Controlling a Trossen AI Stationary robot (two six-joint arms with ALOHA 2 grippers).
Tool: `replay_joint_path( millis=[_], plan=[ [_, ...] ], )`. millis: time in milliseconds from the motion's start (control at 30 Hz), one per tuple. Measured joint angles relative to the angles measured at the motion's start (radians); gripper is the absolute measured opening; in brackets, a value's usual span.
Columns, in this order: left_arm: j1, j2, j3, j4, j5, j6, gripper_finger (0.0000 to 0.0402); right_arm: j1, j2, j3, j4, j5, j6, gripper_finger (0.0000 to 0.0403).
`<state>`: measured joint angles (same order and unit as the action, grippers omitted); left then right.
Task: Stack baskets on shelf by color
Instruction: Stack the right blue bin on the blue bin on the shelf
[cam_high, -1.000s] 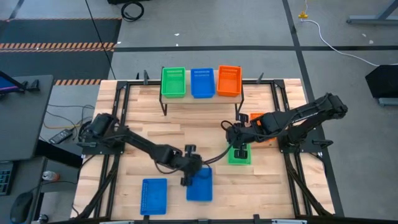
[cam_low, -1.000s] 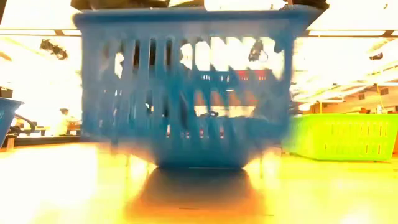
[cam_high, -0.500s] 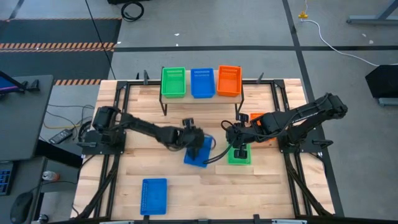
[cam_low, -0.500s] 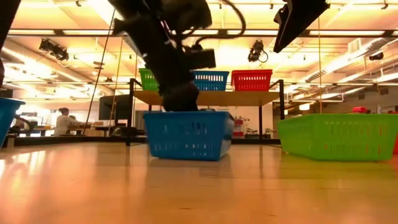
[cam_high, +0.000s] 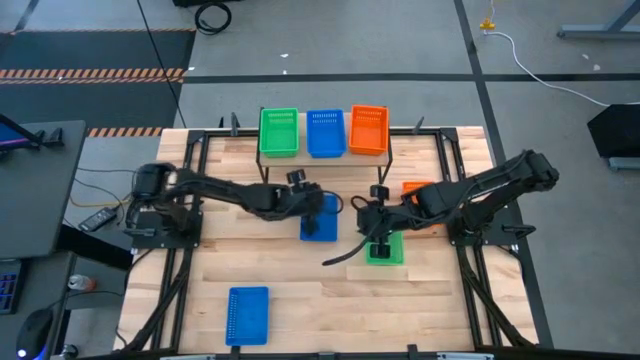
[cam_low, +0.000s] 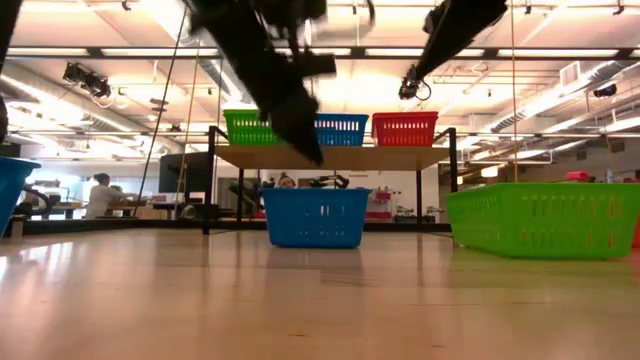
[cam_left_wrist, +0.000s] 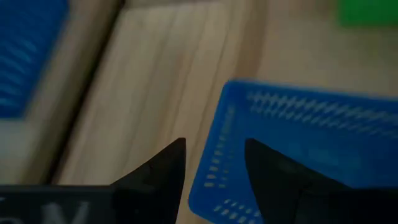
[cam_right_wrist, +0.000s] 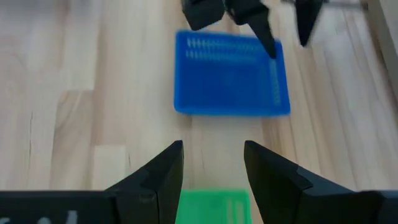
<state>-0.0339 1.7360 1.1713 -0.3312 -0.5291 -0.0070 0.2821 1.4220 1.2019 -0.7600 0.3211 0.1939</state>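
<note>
A blue basket (cam_high: 319, 220) (cam_low: 315, 217) stands on its base in the middle of the table. My left gripper (cam_high: 309, 197) (cam_left_wrist: 214, 165) hangs open just above its far left corner, and the low view shows a gap between them. My right gripper (cam_high: 377, 222) (cam_right_wrist: 213, 168) is open above a green basket (cam_high: 384, 249) (cam_low: 545, 220) that rests on the table. A green basket (cam_high: 279, 132), a blue one (cam_high: 325, 132) and an orange one (cam_high: 368, 130) stand side by side on the shelf (cam_low: 340, 157).
Another blue basket (cam_high: 247, 315) sits near the front left edge of the table. An orange basket (cam_high: 413, 187) lies half hidden under my right arm. Bare wood lies between the shelf's legs and the middle blue basket.
My left gripper has swung from near the table's front edge toward the shelf, bringing the blue basket along to the table's middle. The basket now stands on the table, and the gripper has risen clear of it.
</note>
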Motion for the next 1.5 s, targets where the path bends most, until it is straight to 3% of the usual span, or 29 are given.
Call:
replay_joint_path(
  millis=[300, 433, 600, 767, 1067, 1267, 1500],
  plan=[
    [-0.172, -0.167, -0.01, -0.086, 0.011, -0.03, 0.0171, -0.001, 0.001, -0.204, 0.403, 0.004, -0.141, 0.0176],
    [-0.224, -0.182, -0.103, -0.079, 0.02, -0.068, 0.0171, -0.001, 0.001, -0.301, 0.563, 0.011, -0.164, 0.0176],
    [-0.246, -0.207, -0.239, 0.081, 0.039, -0.122, 0.0171, -0.001, 0.076, -0.326, 0.659, 0.012, -0.184, 0.0176],
    [-0.259, -0.27, -0.346, 0.227, 0.11, -0.137, 0.0171, -0.005, 0.232, -0.231, 0.616, 0.03, -0.224, 0.0176],
    [-0.326, -0.381, -0.482, 0.319, 0.118, -0.197, 0.0171, -0.031, 0.419, -0.003, 0.473, -0.001, -0.19, 0.0176],
    [-0.371, -0.396, -0.588, 0.505, 0.082, -0.235, 0.0171, -0.054, 0.496, 0.041, 0.378, -0.011, -0.127, 0.0169],
    [-0.407, -0.391, -0.608, 0.511, 0.031, -0.274, 0.0171, -0.085, 0.506, 0.041, 0.355, -0.028, -0.108, 0.0125]
  ],
)
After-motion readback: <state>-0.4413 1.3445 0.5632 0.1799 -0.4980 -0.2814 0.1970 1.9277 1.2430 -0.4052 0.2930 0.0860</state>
